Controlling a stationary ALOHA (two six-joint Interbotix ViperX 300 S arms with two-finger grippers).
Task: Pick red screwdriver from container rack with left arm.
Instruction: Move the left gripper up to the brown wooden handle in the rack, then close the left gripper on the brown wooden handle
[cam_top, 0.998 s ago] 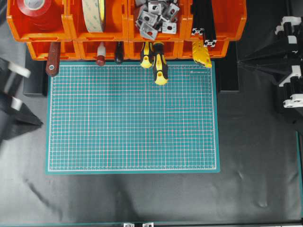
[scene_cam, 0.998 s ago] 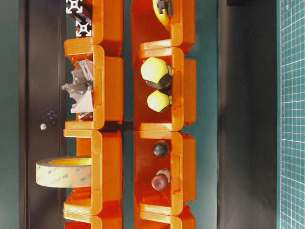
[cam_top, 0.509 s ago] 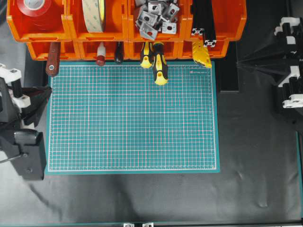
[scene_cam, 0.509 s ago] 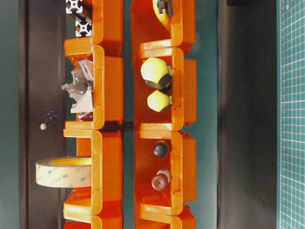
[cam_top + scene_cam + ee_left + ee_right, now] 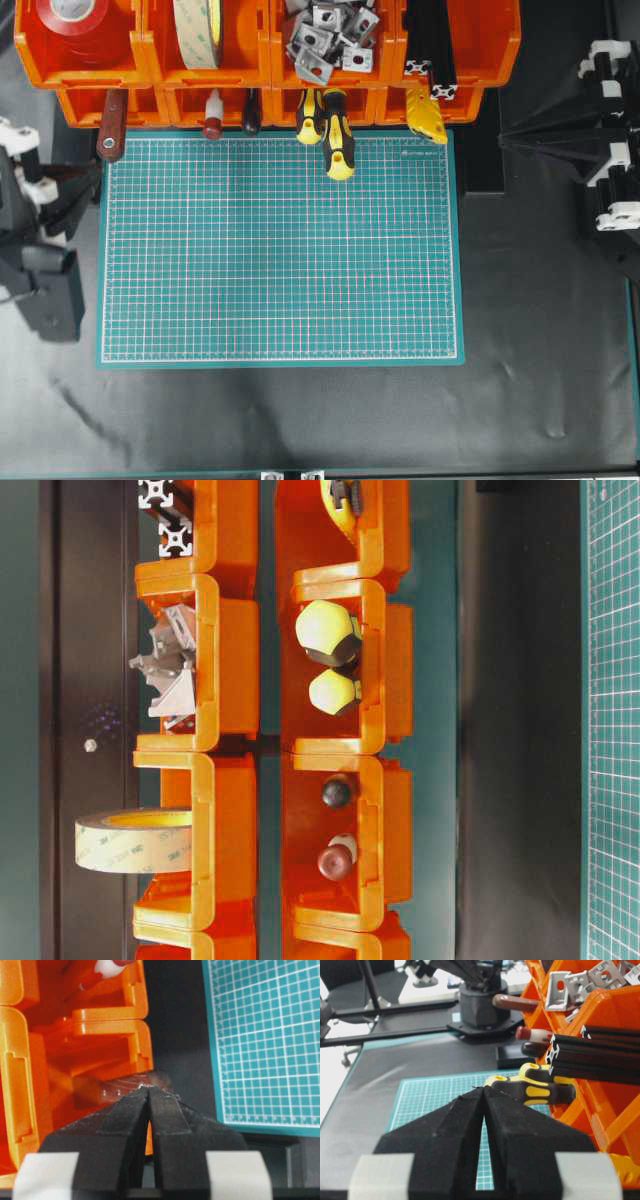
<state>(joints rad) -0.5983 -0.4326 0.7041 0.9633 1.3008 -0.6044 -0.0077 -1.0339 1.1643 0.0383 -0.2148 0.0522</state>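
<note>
Overhead: long slim dark red-brown screwdriver (image 5: 111, 126) stuck out of leftmost lower bin of bright orange plastic container rack (image 5: 265, 60), handle end over black table by green gridded cutting mat (image 5: 280, 250). Black left gripper (image 5: 88, 183) sat near, nearly shut, empty.

Left wrist view: left gripper's jaws pressed together, holding nothing; red handle just beyond tips.

Right wrist view: black right gripper (image 5: 484, 1091) likewise closed, empty.

Tool looked stiff, light, smooth; likely best grasped across protruding handle.

Black table (image 5: 300, 420) carries green mat (image 5: 280, 250).
</note>
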